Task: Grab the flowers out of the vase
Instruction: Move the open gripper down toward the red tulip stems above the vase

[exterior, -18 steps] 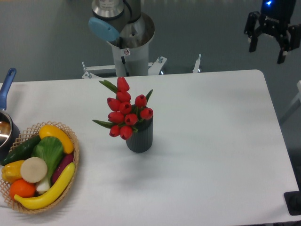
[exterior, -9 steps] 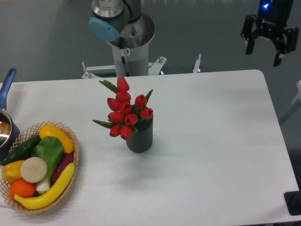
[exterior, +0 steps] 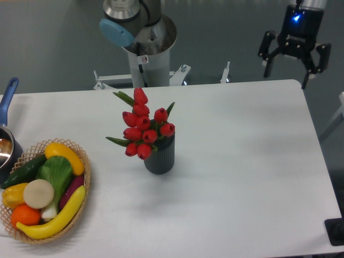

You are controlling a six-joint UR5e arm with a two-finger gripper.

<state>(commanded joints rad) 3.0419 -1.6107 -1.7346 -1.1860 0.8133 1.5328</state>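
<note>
We see the gripper point(exterior: 286, 69) hanging over the table's point(exterior: 242, 161) far right corner, its fingers spread wide and holding nothing. The flowers point(exterior: 142, 127) stand in the vase point(exterior: 159, 156) near the middle of the table, well apart from the gripper. A basket point(exterior: 80, 189) of produce sits at the left edge.

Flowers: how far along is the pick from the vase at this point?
Nothing is done yet: the flowers sit in the vase mid-table. In hand is only the approach: the gripper hangs open and empty above the table's far right corner, well apart from the bunch. Left: reach the flowers, close on them, lift them out.
</note>
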